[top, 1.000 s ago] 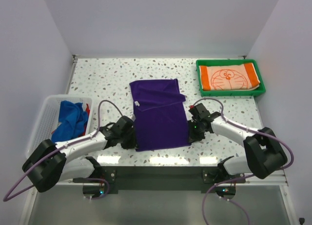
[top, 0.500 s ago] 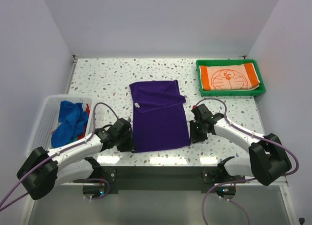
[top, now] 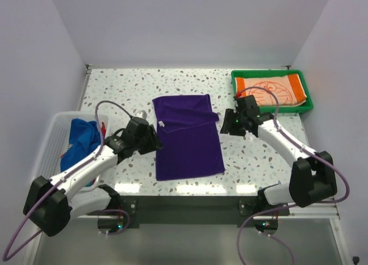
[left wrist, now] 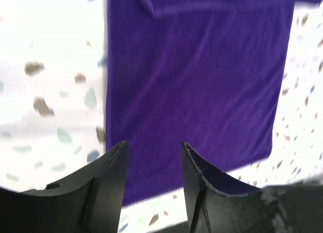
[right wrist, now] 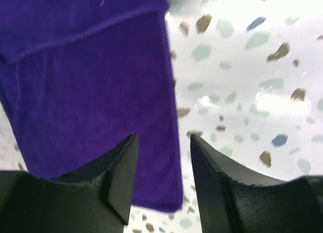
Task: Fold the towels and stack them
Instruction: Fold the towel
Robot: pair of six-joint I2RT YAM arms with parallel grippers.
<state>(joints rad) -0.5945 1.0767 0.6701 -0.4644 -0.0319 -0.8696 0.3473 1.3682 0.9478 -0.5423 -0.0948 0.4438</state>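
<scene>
A dark purple towel (top: 188, 141) lies flat at the table's middle, its far part folded over in a band. My left gripper (top: 154, 142) hovers at its left edge, open with nothing between the fingers. My right gripper (top: 226, 123) hovers off its right edge, also open and empty. The left wrist view looks down on the purple towel (left wrist: 197, 76) past the open left gripper (left wrist: 154, 152). In the right wrist view the towel's right edge (right wrist: 86, 76) runs under the open right gripper (right wrist: 164, 142). An orange-and-white cat-face towel (top: 270, 88) lies folded in the tray. A blue towel (top: 81, 141) sits crumpled in the basket.
The green tray (top: 270, 109) stands at the back right, just behind the right arm. The white mesh basket (top: 50, 135) stands at the left edge, beside the left arm, with a bit of red cloth (top: 103, 129) showing.
Both grippers have opened, let go of the purple towel's near corners, and pulled back and up toward its middle edges. The towel's near half now lies flat.
</scene>
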